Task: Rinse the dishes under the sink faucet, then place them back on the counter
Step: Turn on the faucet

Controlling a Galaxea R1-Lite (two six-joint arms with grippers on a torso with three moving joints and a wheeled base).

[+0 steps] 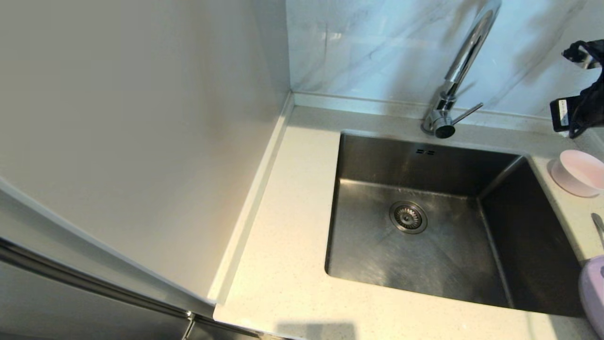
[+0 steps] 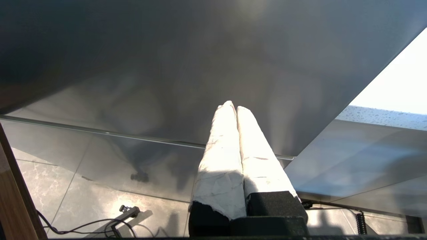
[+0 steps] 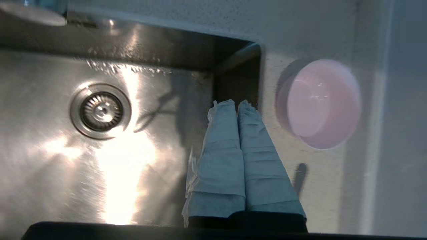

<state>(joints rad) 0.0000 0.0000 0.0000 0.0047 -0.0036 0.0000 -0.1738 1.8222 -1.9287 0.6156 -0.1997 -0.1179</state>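
Starting from the dishes, we found none of them rinsed as far as we could judge: the pale pink bowl [image 1: 579,172] sat upright on the counter [image 1: 292,226] just to the right of the sink [image 1: 377,245], looking dry and empty, near the basin's back right corner. At the right edge of the head view we made out a sliver of the lilac plate [image 1: 593,293] lying nearer the robot, also on the counter beside the basin, and between it and the bowl a thin metal piece that we took for the spoon [image 1: 598,226], though too little of it showed to be sure. The sink held no dish; only its drain strainer [image 1: 408,217] lay in the bottom, and we saw no water running from the faucet [image 1: 460,66], whose side lever [image 1: 467,114] stuck out toward the right.

Our right gripper [image 3: 237,104] hovered over the sink's right rim, close to the bowl but not touching it, its wrapped fingers [image 3: 222,140] pressed together with nothing between them. Our left gripper [image 2: 233,107] hung parked well away from the work, above counter height over the floor, fingers likewise closed and empty.

We judged the task to stand at its very beginning: every dish was yet to be picked up, rinsed and set back.
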